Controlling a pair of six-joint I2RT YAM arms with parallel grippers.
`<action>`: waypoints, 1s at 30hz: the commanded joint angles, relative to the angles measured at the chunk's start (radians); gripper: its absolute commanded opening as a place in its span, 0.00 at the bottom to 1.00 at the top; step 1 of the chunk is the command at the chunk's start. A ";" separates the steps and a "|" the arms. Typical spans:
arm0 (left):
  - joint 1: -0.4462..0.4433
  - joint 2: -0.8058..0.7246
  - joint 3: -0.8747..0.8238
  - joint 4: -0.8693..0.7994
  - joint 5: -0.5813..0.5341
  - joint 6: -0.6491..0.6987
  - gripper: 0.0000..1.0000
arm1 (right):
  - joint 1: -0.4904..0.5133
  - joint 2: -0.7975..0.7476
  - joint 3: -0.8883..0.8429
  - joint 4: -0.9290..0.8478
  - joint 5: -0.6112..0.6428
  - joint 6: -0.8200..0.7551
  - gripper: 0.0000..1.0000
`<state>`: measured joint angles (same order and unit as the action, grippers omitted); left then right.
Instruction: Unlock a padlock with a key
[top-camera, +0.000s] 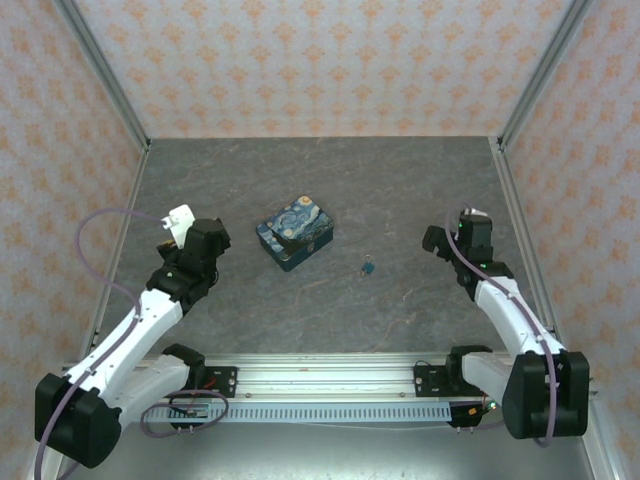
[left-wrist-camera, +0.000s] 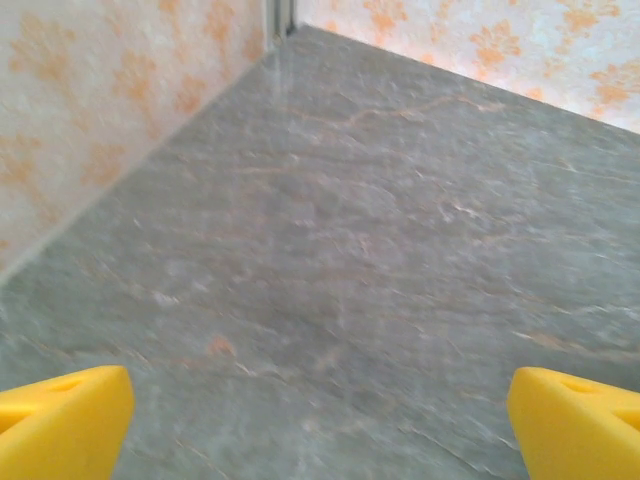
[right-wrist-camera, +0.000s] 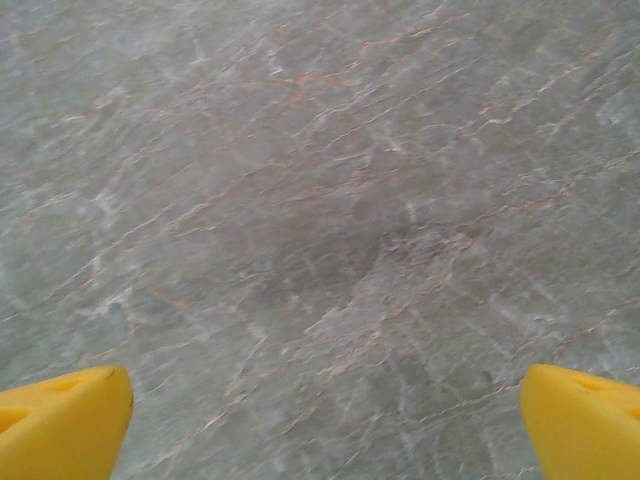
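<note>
No writing can be read anywhere. The lid of the tin box (top-camera: 294, 232) carries a swirling blue-and-yellow night-sky picture, and any lettering on it is too small to tell.

The padlock (top-camera: 369, 267) is a tiny blue-green speck with a dark bit at its far end. Whether that bit is a shackle or a key I cannot tell. It lies on the grey stone-patterned table (top-camera: 250, 320), near the middle, just right of the tin box and a little nearer the arms, apart from it. It sits between the two arms and well apart from both.

There is one padlock, one tin box and two arms, each with one gripper of two yellow fingers.

The left gripper (left-wrist-camera: 318, 405) is spread wide, its fingers (left-wrist-camera: 60, 425) at the bottom corners of its wrist view, with bare table between them and nothing held. The right gripper (right-wrist-camera: 325, 405) is spread just as wide, its fingers (right-wrist-camera: 580, 425) also at the corners, over bare table, holding nothing.

The walls (top-camera: 320, 70) are papered with an orange motif.
</note>
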<state>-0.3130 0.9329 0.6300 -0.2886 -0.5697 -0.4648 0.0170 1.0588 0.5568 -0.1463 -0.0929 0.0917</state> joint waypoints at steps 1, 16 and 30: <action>0.008 0.046 -0.085 0.197 -0.170 0.218 0.97 | -0.007 0.048 -0.039 0.179 0.069 -0.058 0.99; 0.115 0.330 -0.251 0.856 0.163 0.492 1.00 | -0.039 0.350 -0.182 0.910 0.032 -0.110 0.99; 0.215 0.554 -0.244 1.092 0.355 0.486 1.00 | -0.041 0.462 -0.141 0.925 -0.014 -0.132 0.99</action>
<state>-0.1043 1.4773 0.3202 0.8070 -0.2573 0.0090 -0.0231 1.5169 0.4038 0.7792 -0.0956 -0.0242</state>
